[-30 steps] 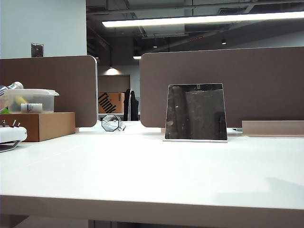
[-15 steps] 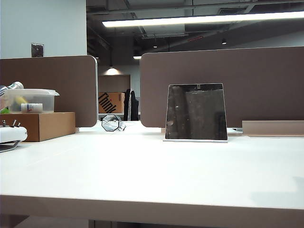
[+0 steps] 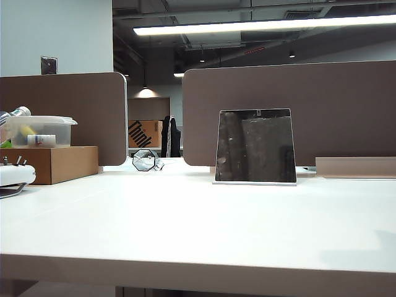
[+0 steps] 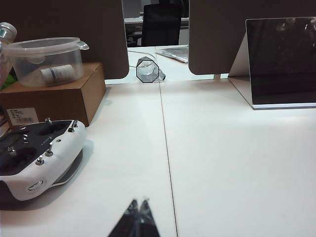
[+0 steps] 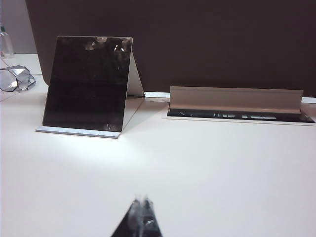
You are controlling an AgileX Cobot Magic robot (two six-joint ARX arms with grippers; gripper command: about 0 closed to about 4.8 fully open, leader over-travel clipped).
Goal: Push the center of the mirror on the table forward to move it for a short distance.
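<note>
1. The mirror (image 3: 255, 146) is seen standing on the table (image 3: 198, 229) toward its far edge, at about 1 o'clock from the table's middle in the exterior view, leaning back on its thin white base just in front of the brown partition (image 3: 309, 105).
2. The left gripper (image 4: 138, 205) is shown low over the table, its fingertips pressed together with nothing between them; it is not seen in the exterior view.
3. From the left gripper, the mirror (image 4: 282, 61) is found at about 1 o'clock, well apart, and a white remote controller (image 4: 37, 150) lies near it at about 10 o'clock.
4. A brown cardboard box (image 4: 54, 94) carrying a clear plastic container (image 4: 47, 61) is placed beyond the controller.
5. The right gripper (image 5: 142, 202) is held low over the table, its fingertips likewise closed together and empty.
6. From the right gripper, the mirror (image 5: 89, 84) is seen at about 11 o'clock, apart from it, untouched.
7. A flat cable tray lid (image 5: 236, 98) is raised at about 1 o'clock.
</note>
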